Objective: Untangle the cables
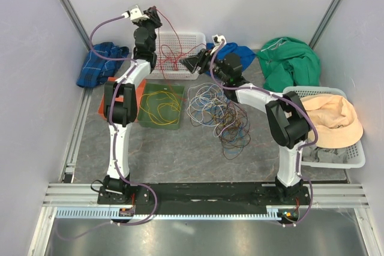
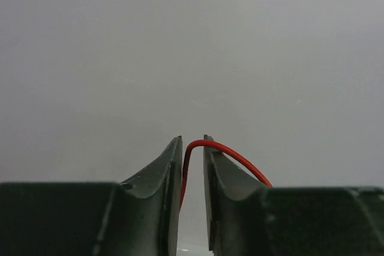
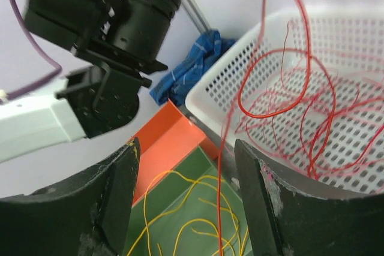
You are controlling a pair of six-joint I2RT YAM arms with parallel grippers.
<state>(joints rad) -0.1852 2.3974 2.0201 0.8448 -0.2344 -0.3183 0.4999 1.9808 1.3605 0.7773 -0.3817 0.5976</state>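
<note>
My left gripper (image 1: 157,11) is raised high over the white basket (image 1: 187,35). Its jaws stand a narrow gap apart (image 2: 192,142), and a red cable (image 2: 231,151) is hooked over the right fingertip and runs down between them. The cable (image 1: 171,40) hangs into the basket, where more red cables lie (image 3: 312,112). My right gripper (image 1: 187,64) is open (image 3: 186,148) beside the basket's front; a red strand (image 3: 221,166) hangs between its fingers, untouched. A tangle of white, blue, orange and purple cables (image 1: 219,112) lies on the table. Yellow cables (image 1: 157,103) lie in the green tray (image 1: 175,123).
An orange tray (image 1: 101,107) sits left of the green one. Blue cloths (image 1: 99,64) (image 1: 239,52) and a green cloth (image 1: 289,58) lie at the back. A white basket (image 1: 355,160) with a peach cloth (image 1: 336,118) stands at the right.
</note>
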